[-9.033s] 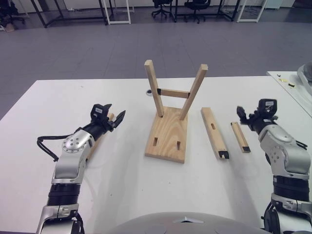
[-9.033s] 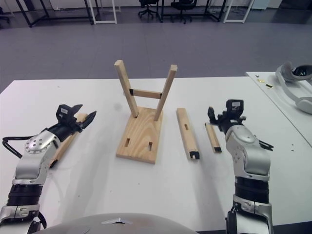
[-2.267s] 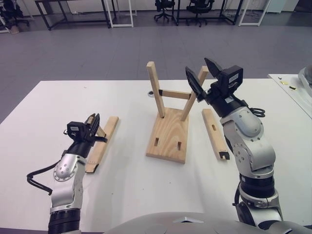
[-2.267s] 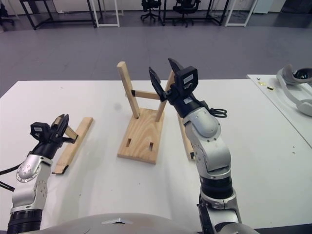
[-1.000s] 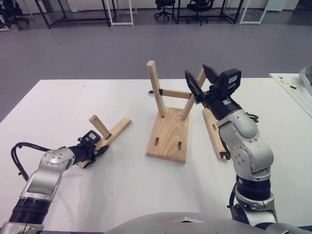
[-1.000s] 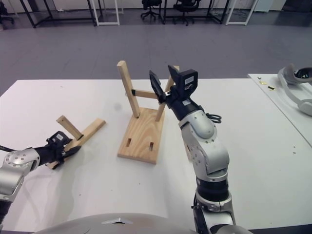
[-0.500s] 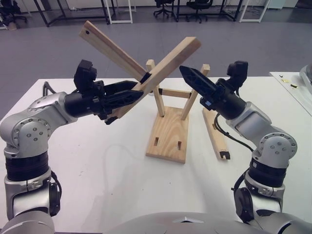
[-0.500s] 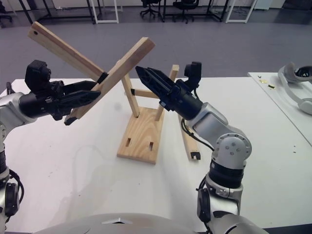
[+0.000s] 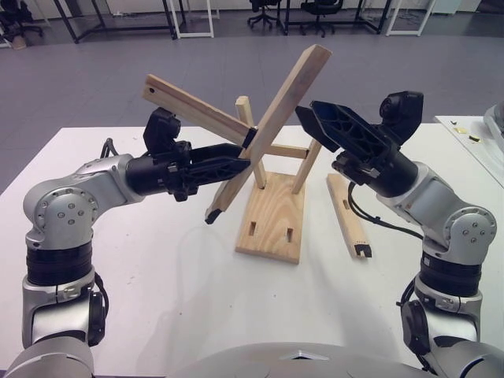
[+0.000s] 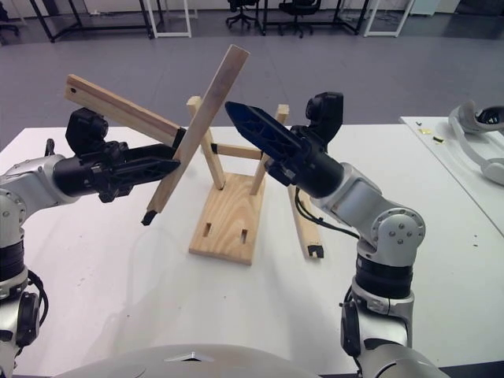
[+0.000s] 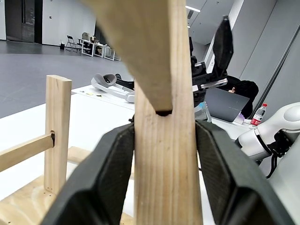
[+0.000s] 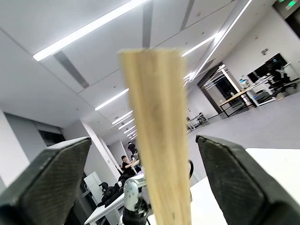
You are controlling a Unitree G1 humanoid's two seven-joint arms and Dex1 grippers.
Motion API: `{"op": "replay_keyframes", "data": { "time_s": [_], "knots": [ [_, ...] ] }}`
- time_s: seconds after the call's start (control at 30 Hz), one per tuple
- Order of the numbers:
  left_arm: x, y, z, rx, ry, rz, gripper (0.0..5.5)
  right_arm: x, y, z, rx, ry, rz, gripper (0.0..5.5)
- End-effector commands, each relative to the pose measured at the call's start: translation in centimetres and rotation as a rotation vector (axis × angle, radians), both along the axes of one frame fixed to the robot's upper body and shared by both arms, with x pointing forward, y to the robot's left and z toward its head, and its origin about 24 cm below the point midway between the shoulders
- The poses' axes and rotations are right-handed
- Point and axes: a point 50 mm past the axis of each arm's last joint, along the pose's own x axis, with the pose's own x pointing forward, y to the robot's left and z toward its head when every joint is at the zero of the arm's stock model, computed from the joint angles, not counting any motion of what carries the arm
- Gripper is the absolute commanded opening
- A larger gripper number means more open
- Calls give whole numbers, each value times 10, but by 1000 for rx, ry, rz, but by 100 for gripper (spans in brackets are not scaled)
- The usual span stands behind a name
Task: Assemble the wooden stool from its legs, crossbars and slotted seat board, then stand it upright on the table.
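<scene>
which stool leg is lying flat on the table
The loose leg right of the seat board. Two others stand slotted in that board; a fourth leg is held in the air by the left gripper.

Centre: seat board on the worktop, joined legs standing at its far end.
Right: loose leg lying beside the board.
Left, raised: leg assembly in the left tool; right tool just right of it.

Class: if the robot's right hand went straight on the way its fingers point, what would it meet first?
Probably the tilted wooden leg held up by the left hand: the open right hand points at its upper part, the leg framed between its fingers. Depth is unclear.
</scene>
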Motion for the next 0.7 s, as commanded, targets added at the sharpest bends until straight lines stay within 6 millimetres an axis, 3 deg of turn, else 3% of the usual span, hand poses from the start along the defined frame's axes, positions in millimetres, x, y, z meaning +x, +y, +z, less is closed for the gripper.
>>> {"op": "replay_keyframes", "data": {
  "time_s": [0.03,0.13,0.2,0.5,0.63,0.7],
  "knots": [
    [-6,-8,5,14,-20,-59,200,8,-1,1,-8,16,-46,418],
    [-9,-12,1,24,-4,-90,200,9,1,3,-1,12,-34,418],
    [-8,-14,-1,28,9,-99,200,9,2,4,4,5,-20,391],
    [-3,-12,-7,43,25,-57,200,9,4,4,6,6,-5,222],
    [7,-6,-13,65,33,44,200,12,3,4,5,15,-36,221],
    [10,-3,-17,67,56,82,267,13,2,4,8,17,-48,219]
  ]
}}
